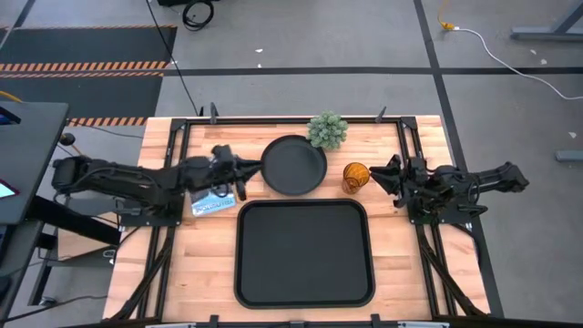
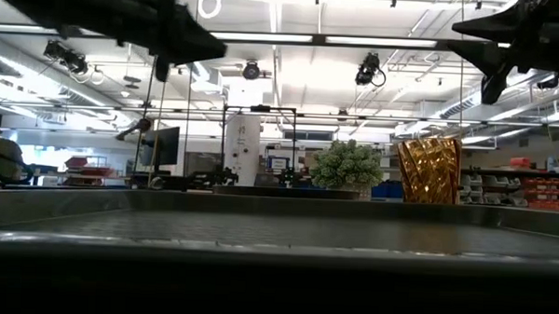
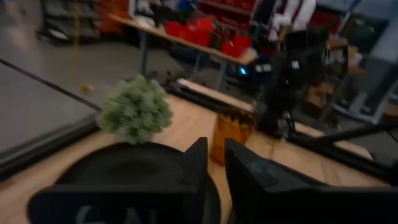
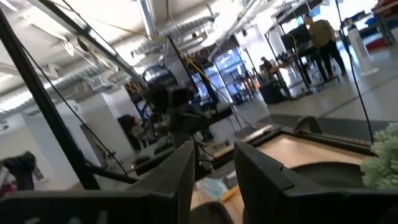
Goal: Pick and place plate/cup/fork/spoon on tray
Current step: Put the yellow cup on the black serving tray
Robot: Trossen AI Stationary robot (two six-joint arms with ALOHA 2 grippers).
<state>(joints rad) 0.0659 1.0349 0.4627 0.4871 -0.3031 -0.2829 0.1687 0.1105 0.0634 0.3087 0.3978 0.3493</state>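
The black tray (image 1: 305, 290) lies at the table's near middle. The round black plate (image 1: 293, 166) rests flat on the table beyond it, and the amber cup (image 1: 355, 177) stands upright to the plate's right. My left gripper (image 1: 252, 167) is slightly open and empty, raised over the plate's left rim (image 3: 124, 163). My right gripper (image 1: 381, 175) is open and empty, raised just right of the cup (image 2: 429, 169). An orange handle (image 4: 229, 194) shows beside a pale blue packet; I cannot tell whether it is the fork or the spoon.
A small green potted plant (image 1: 327, 130) stands just beyond the plate, at the far edge. A pale blue packet (image 1: 214, 202) lies left of the tray, under my left arm. Dark metal frame rails run along the table's left and right sides.
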